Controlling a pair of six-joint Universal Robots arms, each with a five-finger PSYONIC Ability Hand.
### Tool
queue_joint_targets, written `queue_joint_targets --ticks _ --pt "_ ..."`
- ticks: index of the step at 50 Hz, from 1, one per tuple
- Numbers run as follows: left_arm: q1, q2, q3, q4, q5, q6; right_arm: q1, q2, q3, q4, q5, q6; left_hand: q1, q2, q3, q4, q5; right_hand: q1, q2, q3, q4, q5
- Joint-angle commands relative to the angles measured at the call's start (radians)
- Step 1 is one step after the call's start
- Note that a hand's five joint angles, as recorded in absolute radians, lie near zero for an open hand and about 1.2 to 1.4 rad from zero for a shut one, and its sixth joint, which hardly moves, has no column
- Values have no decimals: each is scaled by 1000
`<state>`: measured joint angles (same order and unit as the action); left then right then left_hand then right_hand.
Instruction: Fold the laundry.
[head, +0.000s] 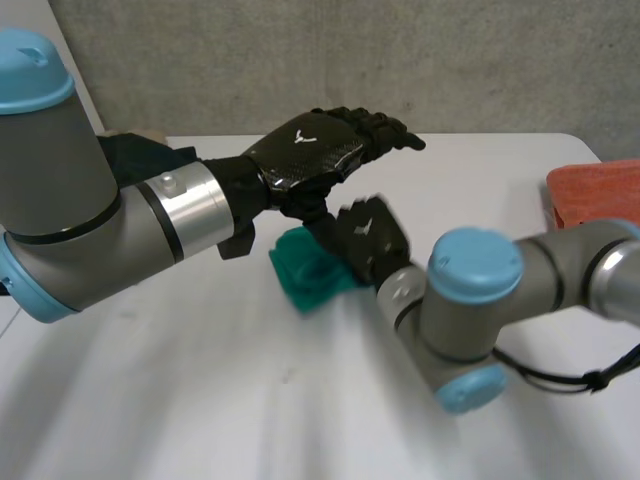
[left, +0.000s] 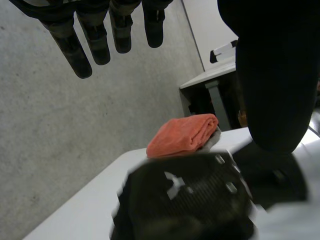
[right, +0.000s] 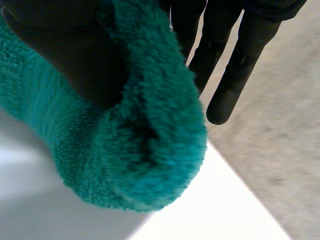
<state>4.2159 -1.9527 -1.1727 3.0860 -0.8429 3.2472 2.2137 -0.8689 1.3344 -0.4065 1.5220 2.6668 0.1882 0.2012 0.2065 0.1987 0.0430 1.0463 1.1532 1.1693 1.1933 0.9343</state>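
A folded green cloth (head: 305, 275) is held bunched above the white table (head: 200, 400) near its middle. My right hand (head: 370, 240) is at its right side. In the right wrist view the thick green cloth (right: 150, 165) is pinched between the thumb (right: 65, 50) and the straight fingers (right: 240, 60) behind it. My left hand (head: 305, 150) hovers above the cloth, palm down, fingers straight and apart from it. In the left wrist view its fingers (left: 95, 40) hang free, with the back of my right hand (left: 185, 200) below them.
A folded orange cloth (head: 595, 195) sits at the table's right edge, also seen beyond my right hand as an orange cloth (left: 182, 135). A dark cloth (head: 140, 155) lies at the far left behind my left arm. A grey wall stands behind the table.
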Motion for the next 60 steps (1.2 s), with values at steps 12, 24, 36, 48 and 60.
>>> queue_joint_targets --ticks 12,24,36,48,60 --pt "-8 55 54 40 -93 -43 -575 -128 -245 -93 -75 16 -13 -26 -31 -23 -42 350 243 227 203 287" --pt "-11 43 15 43 -91 -58 -916 160 -241 -166 -342 31 -14 -27 -32 -24 -43 350 243 227 203 287" --pt "-25 40 19 43 -91 -57 -1000 90 -136 -2 -404 4 -13 -26 -31 -23 -42 -872 -979 -995 -1019 -934" --pt "-60 49 8 42 -93 -57 -1075 -200 15 83 -448 128 -13 -26 -31 -23 -42 -872 -979 -995 -1019 -934" --pt "-60 84 4 42 -96 -60 -1194 -303 -357 450 -44 -164 -10 -23 -28 -20 -39 -872 -979 -995 -1019 -934"
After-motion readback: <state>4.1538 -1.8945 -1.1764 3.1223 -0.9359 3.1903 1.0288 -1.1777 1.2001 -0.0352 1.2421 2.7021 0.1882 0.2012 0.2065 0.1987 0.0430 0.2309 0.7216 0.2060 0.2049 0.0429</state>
